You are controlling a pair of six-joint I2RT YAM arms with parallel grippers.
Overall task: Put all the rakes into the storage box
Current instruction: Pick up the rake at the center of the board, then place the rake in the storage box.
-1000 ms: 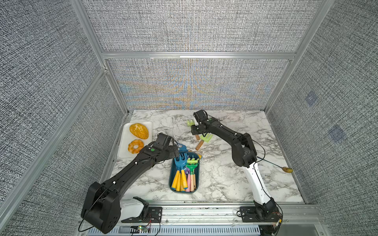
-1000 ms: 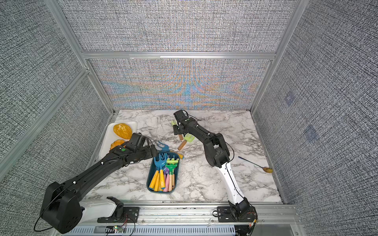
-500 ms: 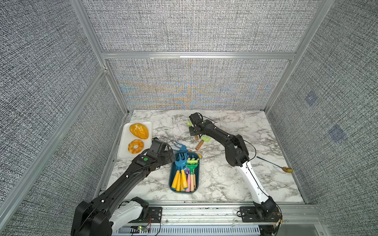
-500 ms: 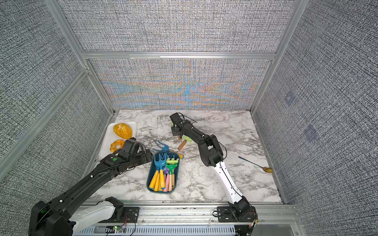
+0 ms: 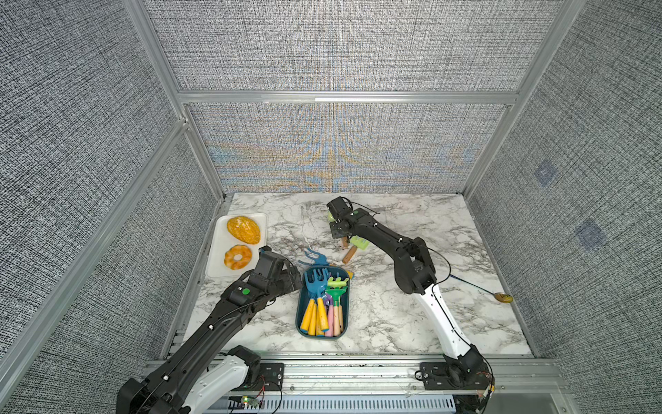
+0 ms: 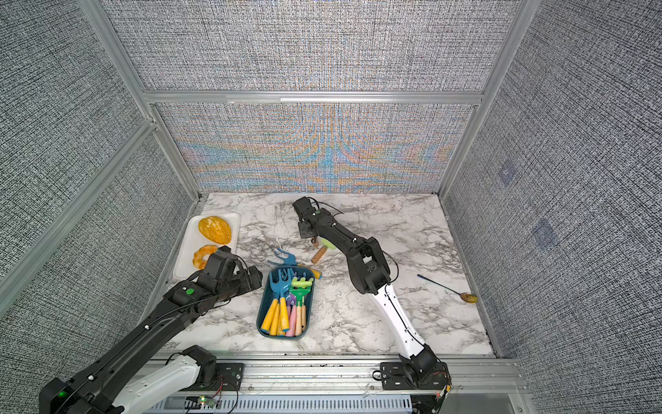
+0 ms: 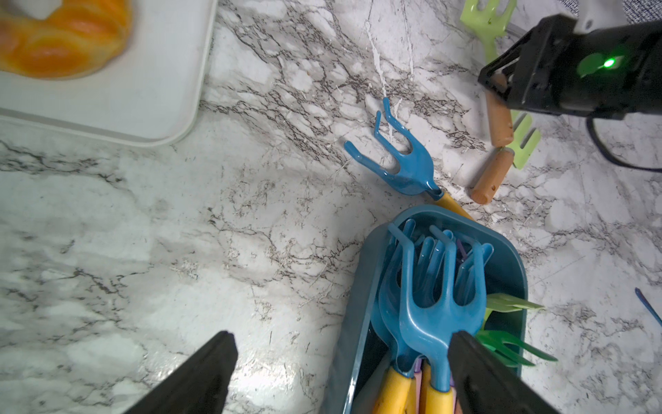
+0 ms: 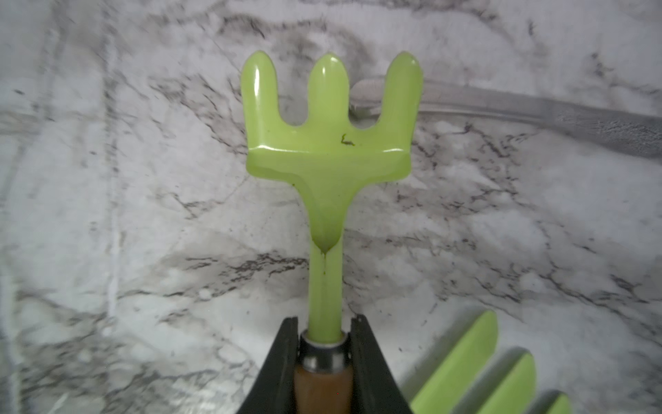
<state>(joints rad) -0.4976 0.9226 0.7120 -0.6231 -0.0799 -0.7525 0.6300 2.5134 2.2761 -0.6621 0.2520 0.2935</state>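
Note:
My right gripper (image 8: 324, 333) is shut on a light green rake (image 8: 329, 143), clamped where its green neck meets the brown handle, low over the marble at the far middle. In both top views the right gripper (image 5: 339, 229) (image 6: 308, 229) hides most of that rake. The dark teal storage box (image 5: 300, 312) (image 6: 260, 315) sits near the front middle with several rakes inside. My left gripper (image 7: 340, 337) (image 5: 291, 276) hangs open just left of the box's far end, holding nothing.
A second green rake (image 5: 359, 243) lies just beside the right gripper. A blue rake (image 7: 404, 161) lies on the marble at the box's far rim. A white tray (image 5: 218, 267) with two pastries sits far left. A long thin spoon (image 5: 501, 296) lies at the right.
The right gripper's jaws have closed on the green rake's neck. The left arm has drawn back toward the front left, still open.

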